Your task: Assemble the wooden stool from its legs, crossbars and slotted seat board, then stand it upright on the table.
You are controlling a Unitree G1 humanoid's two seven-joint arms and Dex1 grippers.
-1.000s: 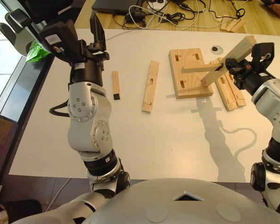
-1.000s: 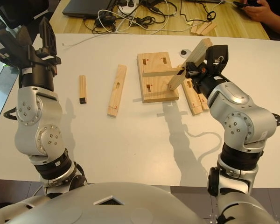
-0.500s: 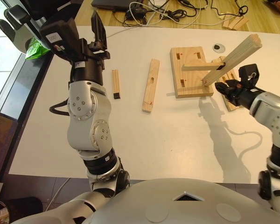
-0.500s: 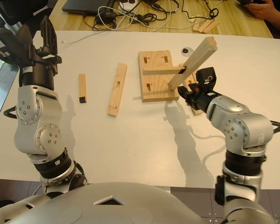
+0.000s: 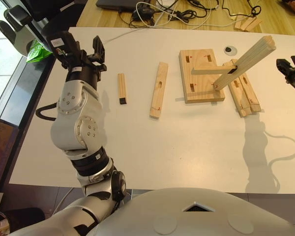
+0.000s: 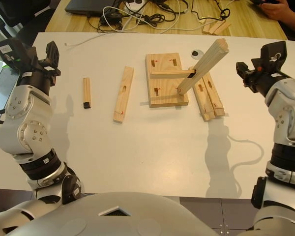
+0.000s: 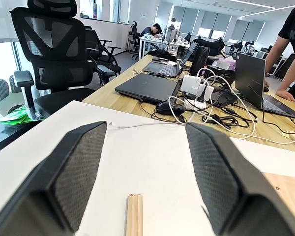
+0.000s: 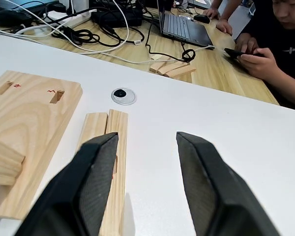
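Seat board [image 5: 201, 76] lies flat so its slot props the leg [image 5: 250, 54] unaided; you hold right gripper [image 8: 147, 142] and left gripper [image 7: 146, 130] either side of it, the right part open, the left open, both empty

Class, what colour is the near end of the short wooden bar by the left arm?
Black, on the short bar; clearest in the left eye view.

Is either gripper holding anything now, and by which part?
Nothing is held: the left gripper and right gripper are both empty.
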